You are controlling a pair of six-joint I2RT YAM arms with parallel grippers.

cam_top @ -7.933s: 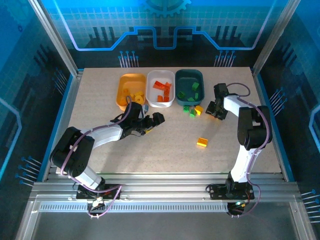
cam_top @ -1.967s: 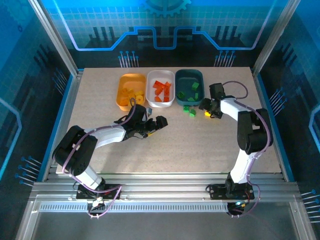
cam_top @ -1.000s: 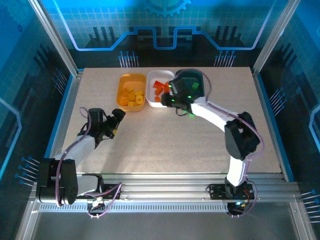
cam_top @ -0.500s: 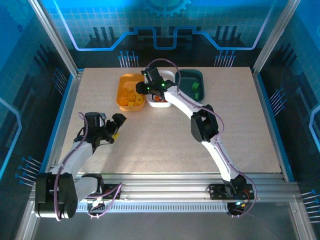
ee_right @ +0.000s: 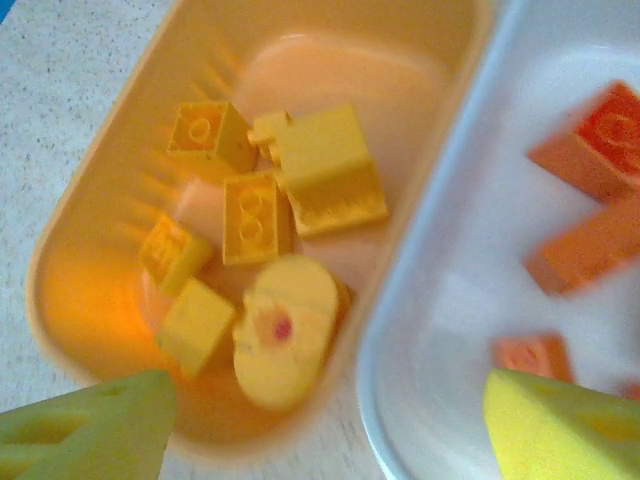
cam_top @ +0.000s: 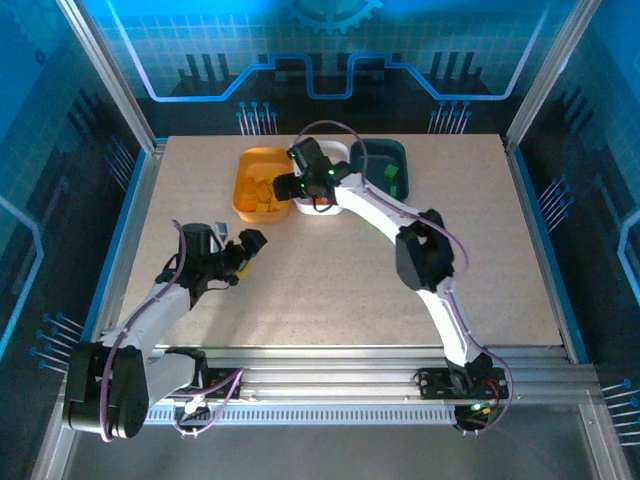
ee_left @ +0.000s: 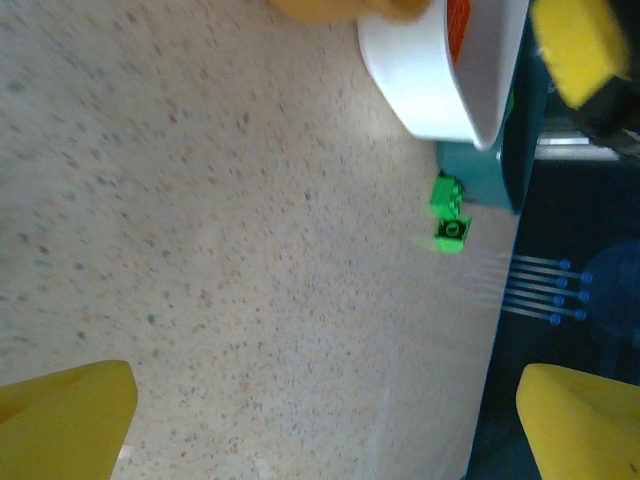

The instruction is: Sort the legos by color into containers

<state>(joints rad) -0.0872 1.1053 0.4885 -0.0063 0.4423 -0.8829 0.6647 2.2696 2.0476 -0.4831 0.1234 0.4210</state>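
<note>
Top external: three trays stand in a row at the middle of the far edge of the tabletop (cam_top: 330, 300). The orange-yellow tray (cam_top: 248, 190) is leftmost, the white tray (cam_top: 315, 212) is in the middle, and the teal tray (cam_top: 375, 165) is rightmost. The right pincer (cam_top: 300, 180) hangs over the seam between the orange-yellow and white trays, its arm stretched across from the near right corner. The left pincer (cam_top: 245, 252) hovers well apart from the trays, toward the left edge.

Left wrist: the yellow fingers stand wide apart with nothing between them, so the left pincer is released. Ahead of it, two green legos (ee_left: 450, 215) lie on the tabletop, touching each other in a short line. They are just beside the teal tray's wall, outside it.

Right wrist: the fingers are spread and nothing is held, so this pincer is released too. Below it, yellow legos (ee_right: 255, 215) lie in the orange-yellow tray and orange-red legos (ee_right: 600, 190) in the white one.

The green pair looks like the work left. It seems to lie rightward and nearward of the right pincer, which I judge the closer of the two. The pair's line probably calls for a grip across its short side.
</note>
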